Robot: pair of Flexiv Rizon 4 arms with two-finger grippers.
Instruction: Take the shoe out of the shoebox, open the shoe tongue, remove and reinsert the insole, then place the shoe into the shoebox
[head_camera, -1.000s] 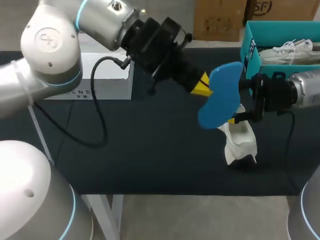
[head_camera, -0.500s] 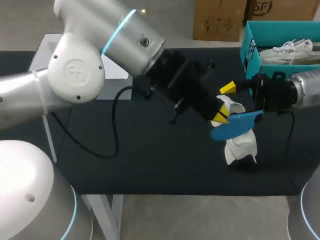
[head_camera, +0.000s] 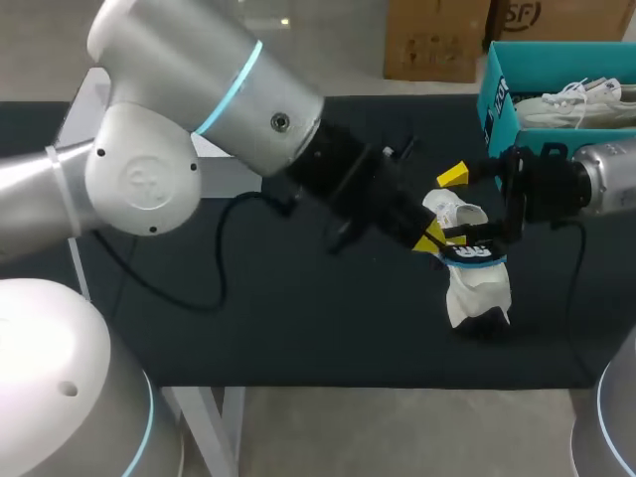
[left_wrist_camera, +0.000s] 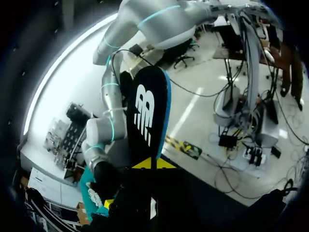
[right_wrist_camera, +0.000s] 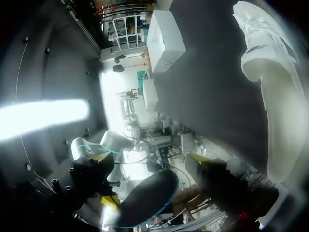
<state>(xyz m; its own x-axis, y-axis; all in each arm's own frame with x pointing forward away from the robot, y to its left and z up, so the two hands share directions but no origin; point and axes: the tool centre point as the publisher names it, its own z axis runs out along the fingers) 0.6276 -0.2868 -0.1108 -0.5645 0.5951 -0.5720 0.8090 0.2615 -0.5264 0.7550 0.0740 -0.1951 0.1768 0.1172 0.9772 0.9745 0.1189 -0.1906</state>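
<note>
While the left gripper [head_camera: 432,238] is clamped on one end of the insole [head_camera: 475,253], its yellow tips pressed flat against both faces in the left wrist view, the rest of the insole stretches straight out ahead of the fingers, showing a dark upper face with a white mark and a blue edge. From the head view the left arm comes across from 9 o'clock and the insole leaves its gripper toward 3 o'clock, held in the air well above the shoe [head_camera: 477,288]. That white shoe lies flat on the dark table [head_camera: 298,328], opening uppermost, at about 4 o'clock from the table's middle, below the insole and clear of it. The right gripper [head_camera: 459,206] comes in from 3 o'clock above the shoe, one yellow tip above the collar, and it is open, not gripping. In the right wrist view the shoe lies just beside that gripper, and the insole appears as a dark oval with the left gripper behind it. At 1 o'clock on the table sits the teal shoebox [head_camera: 494,94], open, holding a second white shoe [head_camera: 574,104] with its laces showing. A closed white box [right_wrist_camera: 164,41] rests at 10 o'clock, well apart from the shoe.
</note>
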